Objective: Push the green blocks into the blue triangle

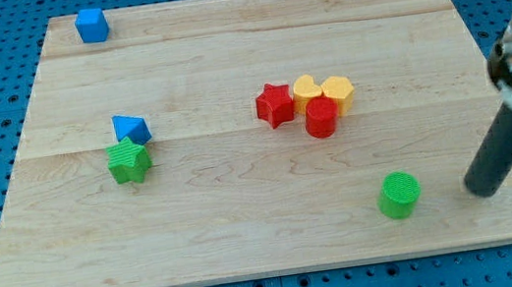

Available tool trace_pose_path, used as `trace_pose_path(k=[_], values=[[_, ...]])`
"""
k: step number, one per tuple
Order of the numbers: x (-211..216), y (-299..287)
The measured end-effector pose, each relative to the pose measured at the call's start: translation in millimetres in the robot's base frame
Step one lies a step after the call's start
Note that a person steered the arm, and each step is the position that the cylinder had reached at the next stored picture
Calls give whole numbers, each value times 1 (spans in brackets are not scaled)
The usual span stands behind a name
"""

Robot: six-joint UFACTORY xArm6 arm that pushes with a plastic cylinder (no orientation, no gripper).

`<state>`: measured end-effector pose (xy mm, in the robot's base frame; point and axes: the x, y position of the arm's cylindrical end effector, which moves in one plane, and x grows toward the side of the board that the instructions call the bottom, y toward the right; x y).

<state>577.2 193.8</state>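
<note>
There are two green blocks. The green round block point(399, 194) sits just to the view's left of my tip point(482, 192), close but not touching. The green star point(129, 161) is far off to the tip's left, pressed against the one blue triangle point(132, 129) just above it. Up and left of the tip sit two red blocks, a red star point(274, 104) and a red round block point(320, 117), bunched with two yellow blocks, a yellow heart point(305, 89) and another yellow block point(337, 91). One blue cube point(92, 25) rests far away at the wooden board's point(249, 243) top left corner. The tip is a plain rod; it holds nothing and touches no block.
</note>
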Motion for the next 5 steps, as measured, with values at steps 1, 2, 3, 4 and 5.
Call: trace_pose_path(k=[1,2,3,4,5], values=[[-4,-116],[-38,-196],[-36,-154],[-64,-175],[-85,-275]])
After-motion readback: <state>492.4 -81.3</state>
